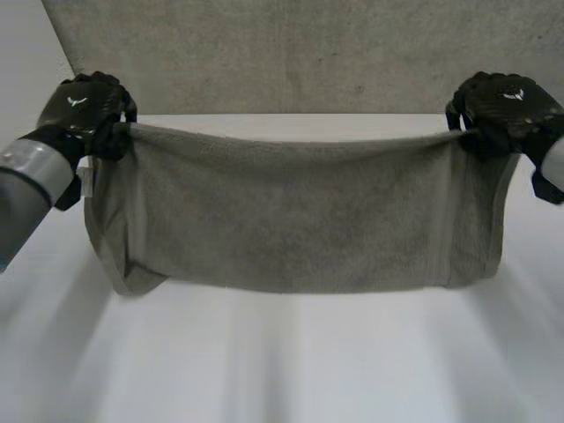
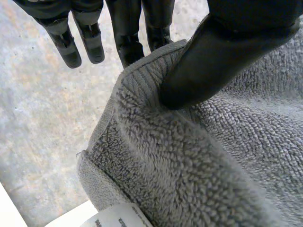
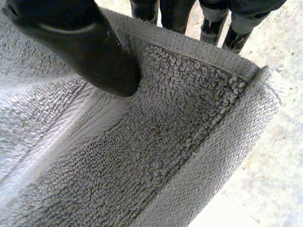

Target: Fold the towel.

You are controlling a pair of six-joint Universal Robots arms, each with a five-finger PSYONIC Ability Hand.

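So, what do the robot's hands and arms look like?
Both the left hand and the right hand are black, with a small white mark on the back. Their fingers are segmented, the thumbs smooth and rounded. The left arm is a grey cylinder.

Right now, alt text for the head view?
A grey towel hangs stretched over a white table, with the left robot hand pinching one top corner and the right robot hand pinching the other. The top edge dips slightly in the middle.
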